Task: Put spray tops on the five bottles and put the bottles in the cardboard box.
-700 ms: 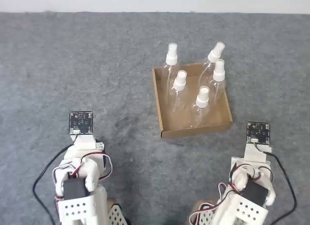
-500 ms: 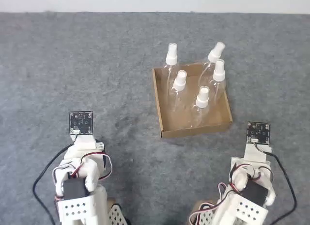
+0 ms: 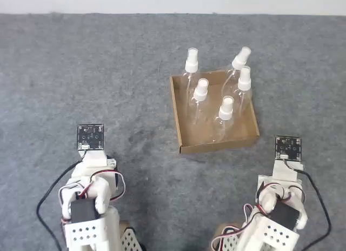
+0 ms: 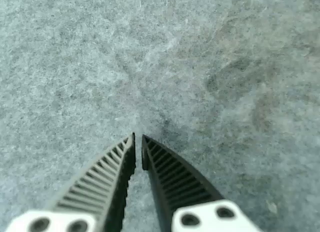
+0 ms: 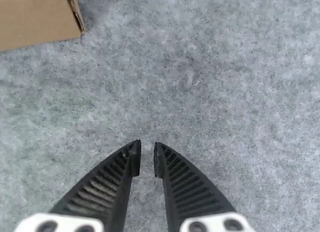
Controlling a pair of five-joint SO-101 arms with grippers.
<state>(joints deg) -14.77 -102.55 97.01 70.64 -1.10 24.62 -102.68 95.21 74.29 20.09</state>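
The cardboard box (image 3: 181,133) lies right of the table's middle, and one of its corners (image 5: 40,14) appears in the right wrist view. Several clear bottles stand upright inside it, each with a white spray top: one at the back left (image 3: 191,60), one at the back right (image 3: 241,58), one nearest the front (image 3: 225,108). My left gripper (image 4: 138,138) is shut over bare grey carpet with nothing in it. My right gripper (image 5: 147,145) is shut and holds nothing, a short way from the box's near corner. Both arms are folded back at the near edge.
Grey carpet (image 3: 81,72) covers the whole table. The left arm (image 3: 89,186) sits at the near left and the right arm (image 3: 281,191) at the near right, both well short of the box. A pale wall runs along the far edge.
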